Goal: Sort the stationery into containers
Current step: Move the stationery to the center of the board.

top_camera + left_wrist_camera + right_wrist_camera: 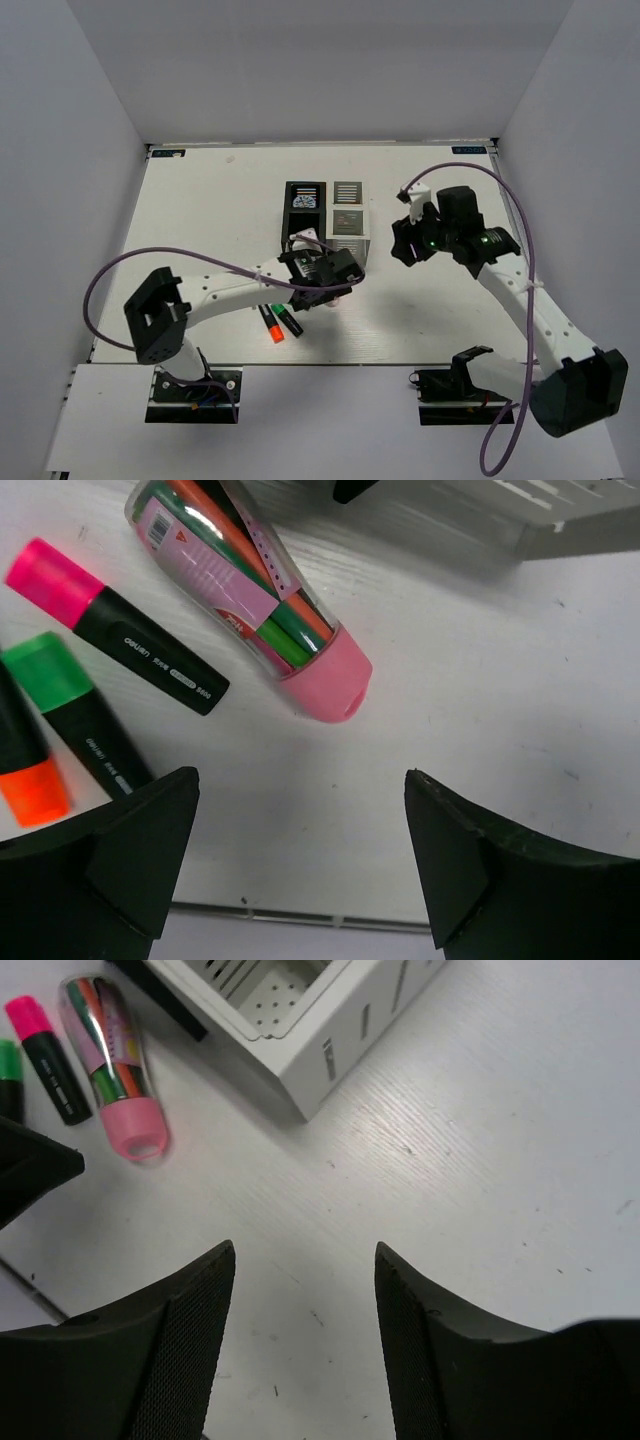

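Listing what we find on the desk [200, 220]:

1. containers [345, 225]: we count a block of four square slotted bins, upright near the middle of the desk, black ones on the left side and white ones on the right. The back black bin [289, 205] holds a blue-and-white item [304, 199] (we cannot make out its form). We cannot tell what the other bins hold.

2. pink capsule case [250, 590]: clear body with coloured sticks inside and a pink cap. It lies flat on the desk just beside the near side of the block, outside every bin.

3. pink highlighter [120, 630], green highlighter [75, 715], orange highlighter [25, 770]: stubby and black-bodied, lying side by side on the desk beside the case. The pink one is nearest to it, with a gap between them. The orange tip points the opposite way from the pink and green tips.

4. left gripper [300, 780]: we see its jaws spread wide with nothing between them. It hangs over bare desk just off the pink cap of the case, with the highlighters to one side.

5. right gripper [305, 1255]: its jaws stand apart and hold nothing. It hangs over bare desk to the right of the block, apart from the case, with a corner of a white bin [340, 1045] in its wrist view.
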You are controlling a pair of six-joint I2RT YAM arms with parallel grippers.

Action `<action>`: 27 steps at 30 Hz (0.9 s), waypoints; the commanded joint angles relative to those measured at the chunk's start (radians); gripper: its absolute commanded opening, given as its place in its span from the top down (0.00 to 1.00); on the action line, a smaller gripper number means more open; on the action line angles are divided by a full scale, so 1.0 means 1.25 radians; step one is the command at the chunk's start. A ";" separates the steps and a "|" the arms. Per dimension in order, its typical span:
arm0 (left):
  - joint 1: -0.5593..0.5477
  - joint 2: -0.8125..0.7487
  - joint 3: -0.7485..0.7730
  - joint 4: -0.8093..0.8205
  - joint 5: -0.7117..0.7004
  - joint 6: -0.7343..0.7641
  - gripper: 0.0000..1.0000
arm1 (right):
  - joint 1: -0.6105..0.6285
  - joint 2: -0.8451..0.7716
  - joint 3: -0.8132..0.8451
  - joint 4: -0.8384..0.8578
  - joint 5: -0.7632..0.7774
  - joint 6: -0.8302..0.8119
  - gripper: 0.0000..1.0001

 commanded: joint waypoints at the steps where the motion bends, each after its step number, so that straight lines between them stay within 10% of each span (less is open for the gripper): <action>1: 0.002 0.020 0.011 -0.025 -0.109 -0.311 0.07 | -0.021 -0.077 -0.038 0.019 0.067 0.011 0.39; 15: -0.036 0.075 -0.070 0.129 -0.328 -0.362 0.28 | -0.102 -0.149 -0.146 0.051 0.027 0.008 0.41; 27: -0.068 0.144 -0.093 0.200 -0.385 -0.432 0.26 | -0.161 -0.150 -0.166 0.056 -0.040 0.016 0.41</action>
